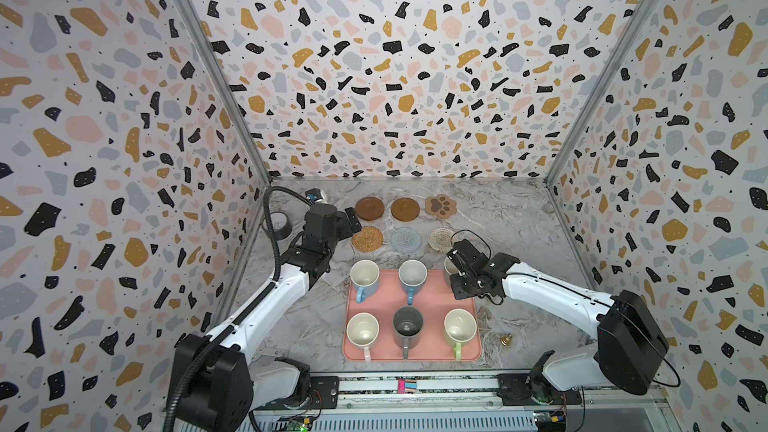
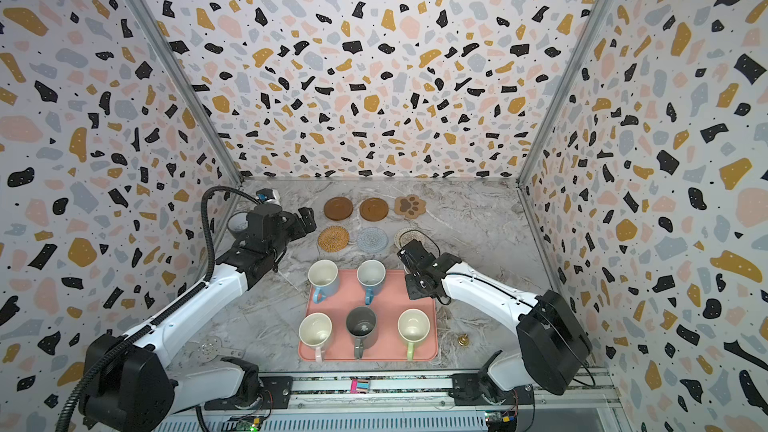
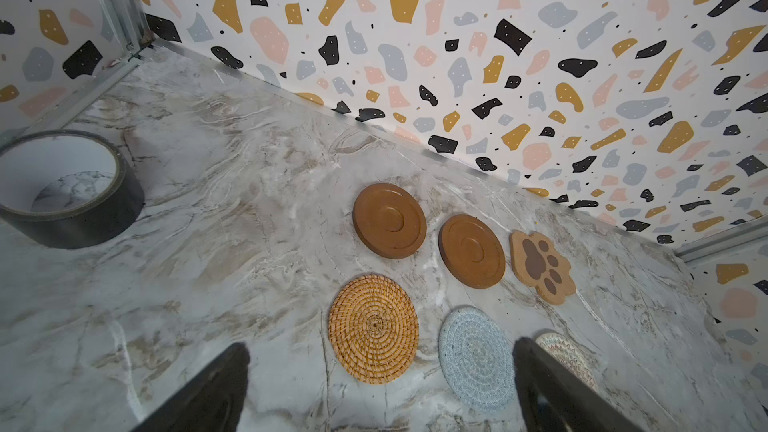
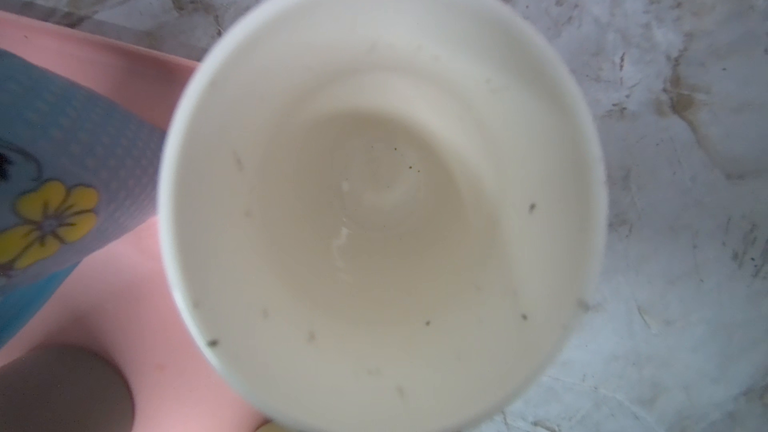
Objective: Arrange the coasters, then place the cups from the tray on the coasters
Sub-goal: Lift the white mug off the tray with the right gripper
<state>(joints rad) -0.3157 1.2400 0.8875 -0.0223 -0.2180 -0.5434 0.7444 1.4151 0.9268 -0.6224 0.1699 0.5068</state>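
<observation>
Over the table, both top views: six coasters (image 1: 405, 209) sat in a two-by-three grid on the far side, so arranging looked done. Near centre, the tray (image 1: 432, 297) carried five cups (image 1: 408, 324) in rows, handles toward the near edge. At its far right corner the right gripper (image 1: 454, 269) covered the sixth cup (image 1: 447, 274). The cream coaster (image 1: 440, 238) just beyond looked the likely drop spot.

Left wrist view: the left gripper (image 3: 380, 346) was spread wide and empty, hovering near the rattan coaster (image 3: 374, 328), with the tape roll (image 3: 70, 188) far left by the wall. Parked clear, I'd guess.

Right wrist view: claw pressed together, fingers out of frame. The sixth cup's cream inside filled the picture, overlapping tray and table. Probably pinched and lifted, but contact wasn't visible.
</observation>
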